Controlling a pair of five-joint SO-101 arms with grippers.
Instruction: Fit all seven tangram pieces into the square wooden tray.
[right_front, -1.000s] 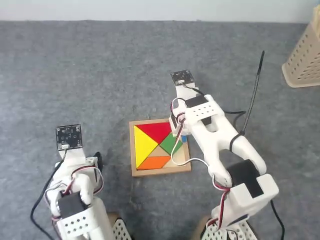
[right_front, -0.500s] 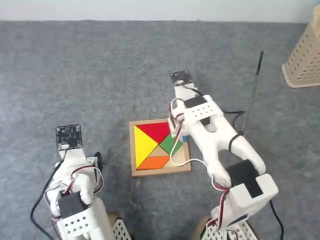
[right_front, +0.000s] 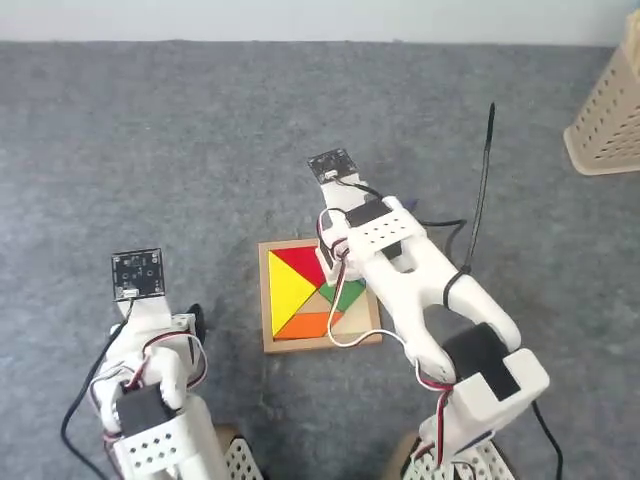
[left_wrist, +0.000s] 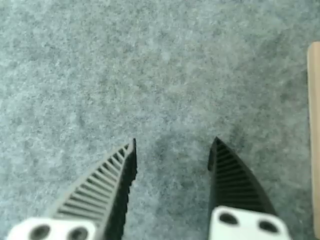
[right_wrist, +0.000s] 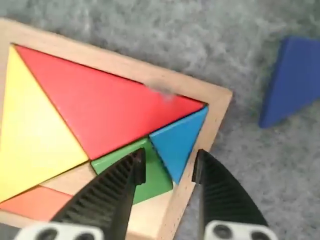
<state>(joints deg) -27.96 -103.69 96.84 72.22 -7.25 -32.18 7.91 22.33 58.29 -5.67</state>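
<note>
Right wrist view: right end effector (right_wrist: 168, 158) spread wide over the tray (right_wrist: 212, 131) corner, dark blue piece (right_wrist: 295, 80) loose on the carpet (right_wrist: 280, 170) beside it. Probably light, stiff, thin; pinch opposite edges.

A beige perforated basket (right_front: 610, 110) stands on grey carpet (right_front: 150, 130).

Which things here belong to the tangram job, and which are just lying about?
Job:
wooden tray
in it: red triangle, yellow triangle, green piece, orange piece, small blue triangle
dark blue piece, on the carpet outside the tray
right pincer, open over the tray

Lying about:
basket
left pincer, open over bare carpet
</note>
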